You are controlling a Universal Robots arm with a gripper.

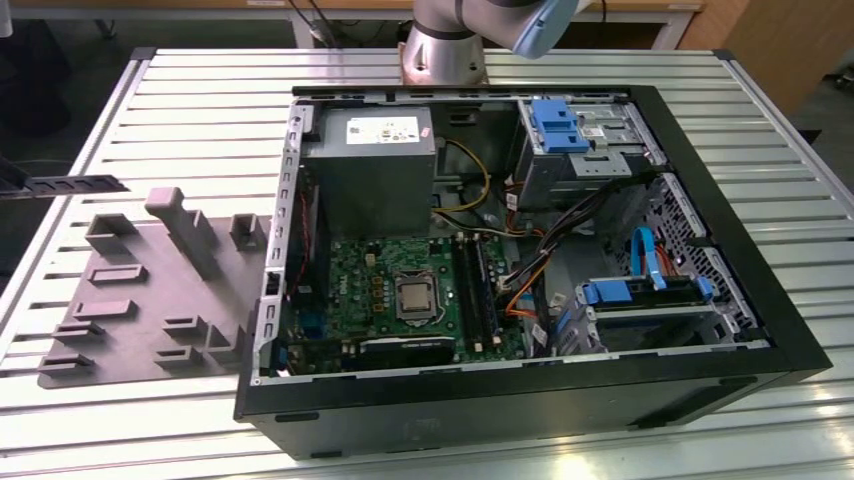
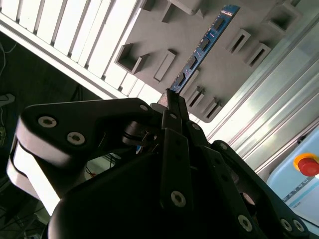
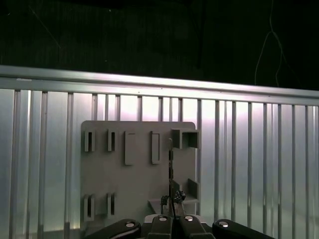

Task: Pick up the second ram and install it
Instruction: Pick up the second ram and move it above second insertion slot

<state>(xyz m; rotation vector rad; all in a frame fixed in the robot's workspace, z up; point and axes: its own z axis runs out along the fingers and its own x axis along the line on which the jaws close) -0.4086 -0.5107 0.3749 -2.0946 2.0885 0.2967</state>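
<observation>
My gripper [image 2: 172,102] | jaws clamped on one end of second ram [image 2: 203,46], thin flat blue-faced memory stick | light, stiff, brittle, I judge | best held by flat faces

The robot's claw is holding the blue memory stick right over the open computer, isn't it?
Not quite. The gripper is shut on the second ram, a blue stick, but it hangs over the grey tray, not over the open computer. Both wrist views show the tray behind the stick.
</observation>
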